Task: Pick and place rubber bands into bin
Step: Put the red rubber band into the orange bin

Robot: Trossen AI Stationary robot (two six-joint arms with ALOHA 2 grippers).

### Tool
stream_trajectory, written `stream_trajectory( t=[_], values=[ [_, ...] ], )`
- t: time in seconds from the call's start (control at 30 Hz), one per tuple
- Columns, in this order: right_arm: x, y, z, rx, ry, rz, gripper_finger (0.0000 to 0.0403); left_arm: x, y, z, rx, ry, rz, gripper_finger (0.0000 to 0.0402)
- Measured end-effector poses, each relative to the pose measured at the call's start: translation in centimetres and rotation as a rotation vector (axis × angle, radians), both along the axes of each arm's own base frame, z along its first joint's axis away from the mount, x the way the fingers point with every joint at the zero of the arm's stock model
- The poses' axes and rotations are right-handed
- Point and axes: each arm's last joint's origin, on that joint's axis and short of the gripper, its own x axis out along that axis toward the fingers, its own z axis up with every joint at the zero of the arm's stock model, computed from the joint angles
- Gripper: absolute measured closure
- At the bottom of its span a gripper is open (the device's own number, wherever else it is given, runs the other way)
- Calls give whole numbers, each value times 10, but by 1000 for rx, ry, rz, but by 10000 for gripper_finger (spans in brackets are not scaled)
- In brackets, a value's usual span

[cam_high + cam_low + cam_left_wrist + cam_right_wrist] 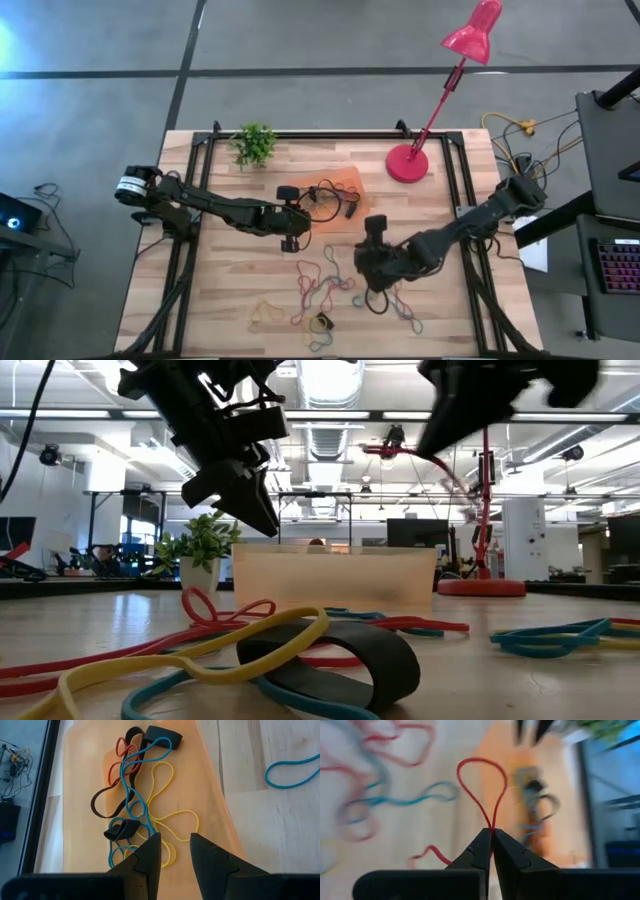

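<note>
Wooden slats of the pale butcher-block tabletop (pixel 220 290) are carrying everything, and its black rails along both sides are hemming in how far either arm can swing sideways. Behind the work area a red desk lamp with a round base (pixel 407 163) and a small green potted plant (pixel 254 143) are flanking the shallow translucent orange rectangular bin (pixel 345 181), so the open way into the bin is from the near side. Loose rubber bands in mixed colours, thin floppy loops (pixel 320 292), are lying scattered on the near half of the tabletop, well apart from the bin, while black, blue, yellow and red ones (pixel 135 795) are already lying tangled inside it.

The right claw (pixel 492 840) is hanging near the loose pile, clenched on a thin red rubber band (pixel 481 787) that is looping out beyond its tips; it is probably lifted clear of the wood, though the blurred wrist view leaves that uncertain. The left claw (pixel 175 851) is hovering over the bin's near edge with its jaws apart and nothing between them, which suits a release there; it is also crowding the right arm's route in.
</note>
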Motion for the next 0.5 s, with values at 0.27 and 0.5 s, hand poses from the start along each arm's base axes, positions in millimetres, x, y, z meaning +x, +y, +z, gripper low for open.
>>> stream_trajectory(
  t=[0.27, 0.5],
  values=[
    [16, -39, 6, -149, -17, -104, 395, -1, 0, 2, -1, -7, -1, 313],
    [24, -83, 1, -168, 6, -241, 394, -8, 1, 6, -2, -11, 0, 313]
  ],
)
